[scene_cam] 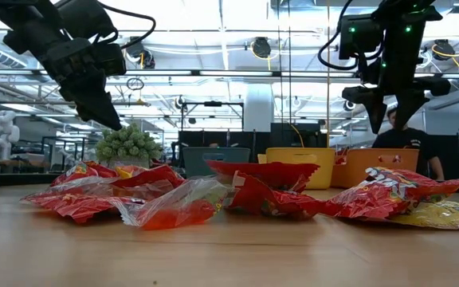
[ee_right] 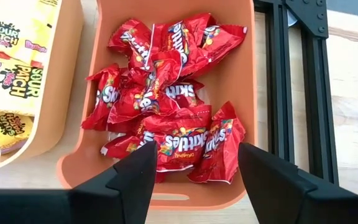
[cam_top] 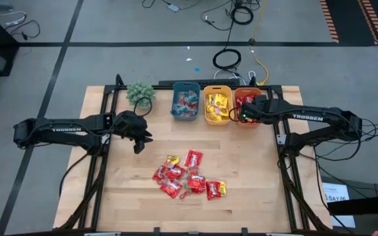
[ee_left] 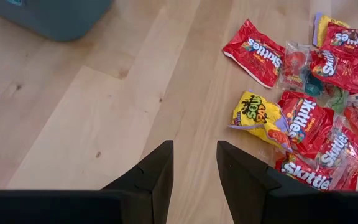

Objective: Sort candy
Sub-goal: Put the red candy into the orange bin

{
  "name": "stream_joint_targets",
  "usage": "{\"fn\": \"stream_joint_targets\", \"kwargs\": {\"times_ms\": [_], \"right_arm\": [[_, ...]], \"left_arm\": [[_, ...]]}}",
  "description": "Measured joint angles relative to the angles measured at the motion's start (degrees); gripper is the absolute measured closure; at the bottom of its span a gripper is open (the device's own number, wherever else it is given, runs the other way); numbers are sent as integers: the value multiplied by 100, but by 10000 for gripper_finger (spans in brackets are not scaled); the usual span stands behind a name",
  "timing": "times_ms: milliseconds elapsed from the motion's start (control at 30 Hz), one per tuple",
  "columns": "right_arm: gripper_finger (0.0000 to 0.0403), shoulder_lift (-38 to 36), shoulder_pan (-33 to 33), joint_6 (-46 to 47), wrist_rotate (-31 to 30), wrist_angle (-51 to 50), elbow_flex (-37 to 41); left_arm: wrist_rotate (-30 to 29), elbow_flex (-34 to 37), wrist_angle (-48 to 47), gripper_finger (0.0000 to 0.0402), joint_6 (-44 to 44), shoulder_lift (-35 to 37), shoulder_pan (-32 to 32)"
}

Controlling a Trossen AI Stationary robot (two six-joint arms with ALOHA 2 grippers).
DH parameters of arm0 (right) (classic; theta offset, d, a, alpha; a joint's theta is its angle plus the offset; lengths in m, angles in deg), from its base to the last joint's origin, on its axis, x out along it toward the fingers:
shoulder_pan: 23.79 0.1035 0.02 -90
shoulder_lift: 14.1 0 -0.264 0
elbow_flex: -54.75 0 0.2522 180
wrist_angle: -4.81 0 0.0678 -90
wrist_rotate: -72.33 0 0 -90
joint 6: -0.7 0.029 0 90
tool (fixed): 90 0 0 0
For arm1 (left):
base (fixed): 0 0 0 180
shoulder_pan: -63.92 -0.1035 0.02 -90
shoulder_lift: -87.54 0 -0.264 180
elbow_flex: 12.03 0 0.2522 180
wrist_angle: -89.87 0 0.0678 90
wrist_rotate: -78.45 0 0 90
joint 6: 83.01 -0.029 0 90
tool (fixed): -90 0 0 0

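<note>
We see the table (cam_top: 123, 190) w/ three bins along the back: teal bin (cam_top: 185, 101), yellow bin (cam_top: 217, 105), orange bin (cam_top: 246, 108). Loose candy pile (cam_top: 188, 177) sits mid-table, toward the front. Left gripper (cam_top: 138, 141) hangs beside the pile, fingers slightly apart, empty. Right gripper (ee_right: 194, 177) hovers over the orange bin's red packets (ee_right: 166, 106), fingers spread, empty.

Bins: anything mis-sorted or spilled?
Nothing stands out. The orange bin holds only red packets, the yellow bin only yellow ones. The unsorted pile lies loose mid-table. The right claw hovers open over the orange bin; the left claw is open beside the pile.
</note>
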Motion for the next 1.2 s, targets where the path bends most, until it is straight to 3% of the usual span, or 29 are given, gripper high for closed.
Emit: {"fn": "stream_joint_targets", "kwargs": {"times_ms": [400, 600, 733, 833, 933, 1200], "right_arm": [[186, -40, 107, -83, 104, 228, 0], [186, -153, 849, -940, 445, 1972, 0], [186, -17, 1347, -1981, 1043, 3568, -4], [186, 289, 1733, -3095, 1711, 4362, -4], [186, 759, 2076, -4124, 1976, 4937, -4], [186, 2431, 2517, -4632, 1952, 6385, -4]], "left_arm": [[4, 0, -1, 269, 9, 0, 0], [4, 0, -5, 269, 2, 0, 0], [4, 0, 4, 269, -7, 0, 0], [4, 0, 8, 269, -12, 0, -2], [4, 0, 14, 269, -13, 0, -2], [4, 0, 6, 269, -9, 0, 0]]}}
